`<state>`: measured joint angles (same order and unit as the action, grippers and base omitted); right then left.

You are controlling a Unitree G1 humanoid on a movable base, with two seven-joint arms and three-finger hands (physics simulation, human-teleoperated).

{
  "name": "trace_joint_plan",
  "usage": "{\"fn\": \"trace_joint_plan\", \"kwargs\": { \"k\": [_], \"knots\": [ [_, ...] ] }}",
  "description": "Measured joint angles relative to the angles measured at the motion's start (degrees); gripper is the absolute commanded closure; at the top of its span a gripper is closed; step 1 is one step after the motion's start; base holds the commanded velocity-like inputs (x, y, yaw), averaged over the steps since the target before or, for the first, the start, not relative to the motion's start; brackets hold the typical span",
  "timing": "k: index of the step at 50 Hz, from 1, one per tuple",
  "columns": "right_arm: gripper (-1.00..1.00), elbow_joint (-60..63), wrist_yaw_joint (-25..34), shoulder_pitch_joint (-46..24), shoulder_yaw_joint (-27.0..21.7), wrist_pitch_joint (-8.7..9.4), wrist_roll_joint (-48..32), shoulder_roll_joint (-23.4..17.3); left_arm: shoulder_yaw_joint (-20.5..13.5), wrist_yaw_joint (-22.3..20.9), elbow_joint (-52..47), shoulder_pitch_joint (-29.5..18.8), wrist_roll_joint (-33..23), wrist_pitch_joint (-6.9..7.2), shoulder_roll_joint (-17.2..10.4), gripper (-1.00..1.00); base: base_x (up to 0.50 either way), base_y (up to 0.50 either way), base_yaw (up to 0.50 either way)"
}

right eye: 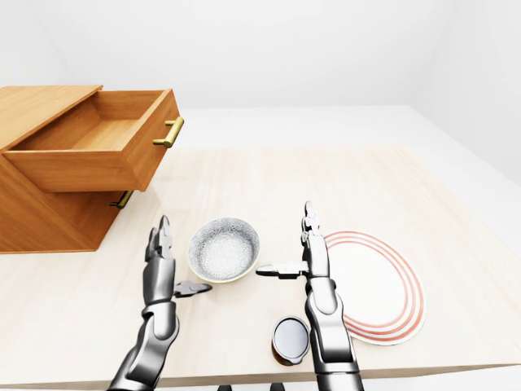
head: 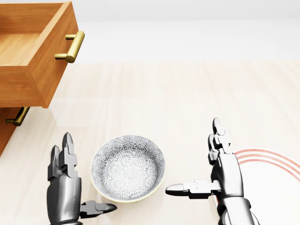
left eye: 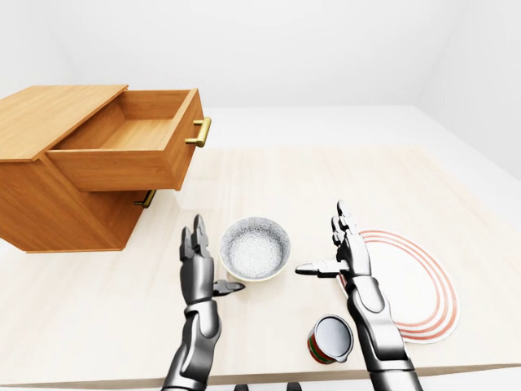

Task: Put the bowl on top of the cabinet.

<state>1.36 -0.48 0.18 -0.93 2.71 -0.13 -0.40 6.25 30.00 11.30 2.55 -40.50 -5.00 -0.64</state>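
One bowl [head: 127, 167] at lower centre between two spread hands, left hand [head: 65, 183] and right hand [head: 220, 173]; one cabinet [left eye: 61, 163] upper left; one plate [left eye: 415, 285]; one can [left eye: 330, 339].

both raised at the lower part of the left-eye view: left hand [left eye: 198, 265] at lower centre-left, right hand [left eye: 348, 254] at lower centre-right, fingers upright and spread, thumbs pointing inward, gripping nothing.

On the table [left eye: 269, 175]: one cabinet [left eye: 49, 163] with two drawers, one bowl [left eye: 255, 248] near it, one striped plate [left eye: 419, 289], one small can [left eye: 330, 339], possibly a cup. Two hands: left hand [left eye: 198, 265], right hand [left eye: 346, 248].
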Motion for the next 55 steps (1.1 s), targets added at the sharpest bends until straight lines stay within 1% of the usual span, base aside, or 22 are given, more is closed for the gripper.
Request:
{"fn": "trace_joint_plan", "kwargs": {
  "k": [5,13,19,25,30,42,43,44,45,49,55],
  "knots": [
    [-1.0,-0.33,-0.34,-0.13,0.01,-0.18,-0.45,0.0,1.34,0.0,1.55,-0.09,-4.62,0.0,0.17,-1.0,0.0,0.0,0.0],
    [-1.0,-0.86,-0.76,-0.35,-0.05,-0.32,-0.9,-0.03,4.2,0.0,1.24,1.58,-10.41,0.0,0.56,-1.0,0.0,0.0,0.0],
    [-1.0,-1.07,-0.94,-0.47,-0.13,-0.31,-1.07,-0.07,6.92,0.0,1.37,2.75,-13.92,0.0,0.91,-1.0,0.0,0.0,0.0],
    [-1.0,-0.74,-0.99,-0.33,-0.14,-0.16,-1.19,-0.09,8.88,0.01,2.56,2.82,-16.05,0.0,1.25,-1.0,0.0,0.0,0.0],
    [-1.0,-0.18,-0.93,-0.04,-0.02,0.02,-1.33,-0.07,8.71,0.01,3.27,2.29,-17.14,0.0,1.18,-1.0,0.0,0.0,0.0],
    [-1.0,0.96,-0.64,0.65,0.45,0.2,-1.72,0.07,8.65,0.0,4.3,1.0,-17.68,0.01,1.22,-1.0,0.0,0.0,0.0],
    [-1.0,1.02,-0.62,0.69,0.48,0.2,-1.74,0.08,8.65,0.0,4.38,0.92,-17.69,0.01,1.23,0.06,0.0,0.0,0.0],
    [-1.0,1.07,-0.6,0.72,0.5,0.2,-1.76,0.09,8.43,-0.03,4.08,0.86,-17.75,0.0,1.2,0.45,0.0,0.0,0.0],
    [-1.0,1.12,-0.58,0.75,0.52,0.2,-1.78,0.09,8.24,-0.02,3.69,0.82,-17.77,0.0,1.15,0.95,0.0,0.0,0.0],
    [-1.0,1.17,-0.51,0.8,0.56,0.15,-1.84,0.11,8.13,0.0,2.68,0.87,-18.11,0.01,1.06,0.92,0.0,0.0,0.0],
    [-1.0,0.94,-0.5,0.77,0.7,-0.04,-2.02,0.16,8.89,-0.04,4.3,1.37,-17.54,-0.01,1.23,0.92,0.0,0.0,0.0]
  ]
}}
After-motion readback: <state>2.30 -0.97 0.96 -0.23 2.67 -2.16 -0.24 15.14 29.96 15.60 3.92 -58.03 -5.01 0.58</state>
